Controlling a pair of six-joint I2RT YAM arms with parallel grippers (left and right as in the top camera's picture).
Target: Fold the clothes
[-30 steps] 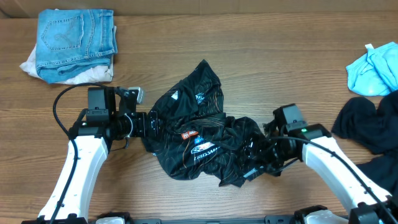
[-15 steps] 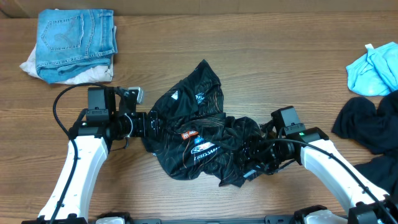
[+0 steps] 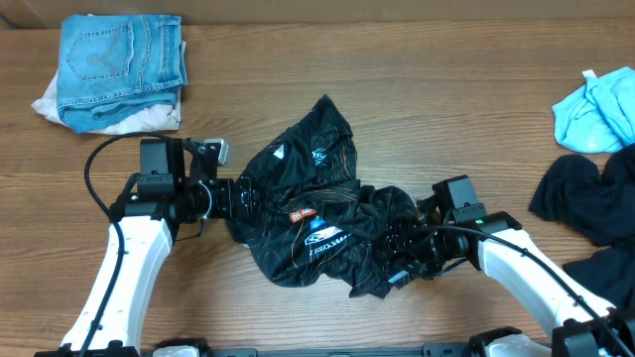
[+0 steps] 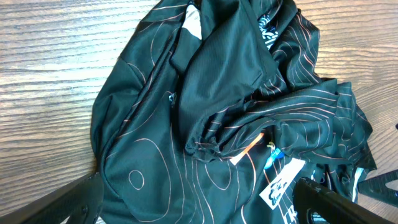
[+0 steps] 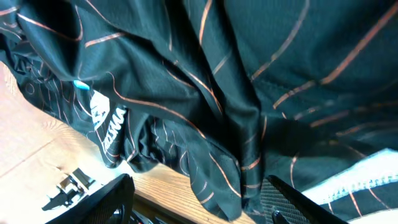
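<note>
Jersey (image 3: 317,213), black with tan contour lines, lies crumpled mid-counter (image 3: 397,99). The left gripper (image 3: 241,198) sits at its 9 o'clock edge, spread wide. The right gripper (image 3: 405,253) is among folds at 4 o'clock; whether it grips cannot be told.

Jersey (image 3: 317,198) lies at desk (image 3: 417,109) centre, between left end effector (image 3: 241,196) and right end effector (image 3: 402,248). Jeans (image 3: 119,59) lie behind left. Cloth (image 3: 595,109) and garment (image 3: 580,198) lie far right.

A wooden surface (image 3: 397,119) fills the view, its brown grain running from 9 o'clock to 3 o'clock. A darker brown strip (image 3: 397,8) borders it at 12 o'clock. The light is soft and even, leaving a faint sheen on the wood.
</note>
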